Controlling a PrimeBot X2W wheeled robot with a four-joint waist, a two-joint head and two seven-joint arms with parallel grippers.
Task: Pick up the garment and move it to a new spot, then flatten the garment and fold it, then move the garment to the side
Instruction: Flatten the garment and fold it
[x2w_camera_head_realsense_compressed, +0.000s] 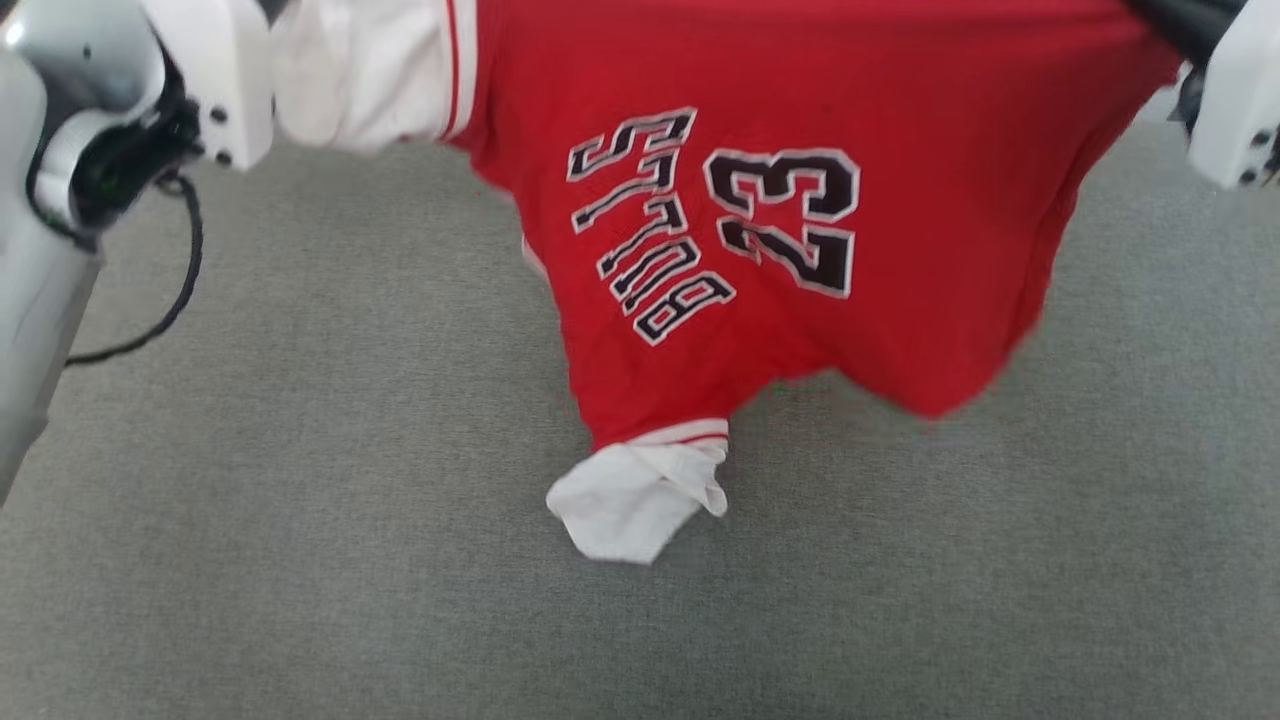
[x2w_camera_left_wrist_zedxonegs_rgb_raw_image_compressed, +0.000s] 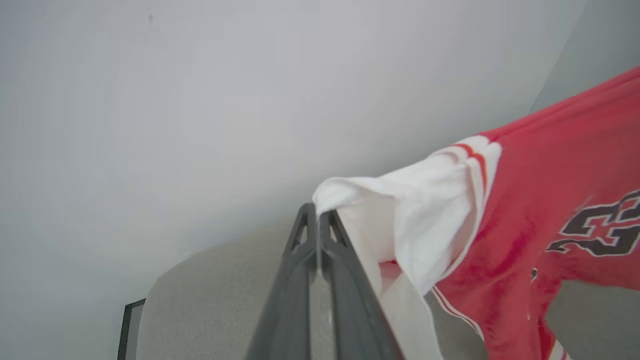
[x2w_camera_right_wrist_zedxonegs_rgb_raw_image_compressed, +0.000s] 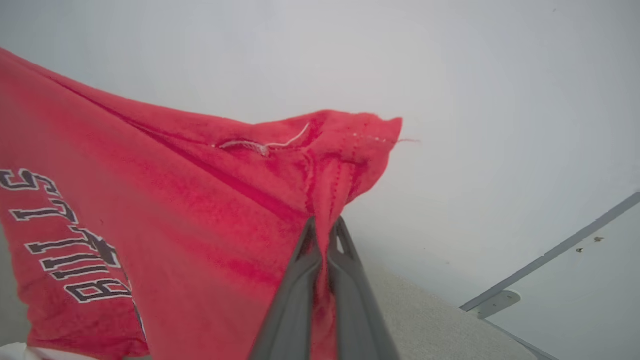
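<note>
The garment (x2w_camera_head_realsense_compressed: 800, 250), a red T-shirt with white sleeves and the print "BULLS 23", hangs in the air above a grey surface, stretched between both arms. One white sleeve (x2w_camera_head_realsense_compressed: 635, 495) dangles at its low end. In the left wrist view my left gripper (x2w_camera_left_wrist_zedxonegs_rgb_raw_image_compressed: 318, 217) is shut on the other white sleeve (x2w_camera_left_wrist_zedxonegs_rgb_raw_image_compressed: 400, 220). In the right wrist view my right gripper (x2w_camera_right_wrist_zedxonegs_rgb_raw_image_compressed: 325, 230) is shut on a red hem corner (x2w_camera_right_wrist_zedxonegs_rgb_raw_image_compressed: 345, 150) of the garment (x2w_camera_right_wrist_zedxonegs_rgb_raw_image_compressed: 150, 225). In the head view the pale wrists show at the top corners, with the fingertips hidden.
The grey fabric surface (x2w_camera_head_realsense_compressed: 300, 500) spreads under the garment. A black cable (x2w_camera_head_realsense_compressed: 180, 280) loops off my left arm (x2w_camera_head_realsense_compressed: 60, 200). A pale wall (x2w_camera_left_wrist_zedxonegs_rgb_raw_image_compressed: 200, 100) stands behind, and a grey rail (x2w_camera_right_wrist_zedxonegs_rgb_raw_image_compressed: 550, 255) runs along it at the right.
</note>
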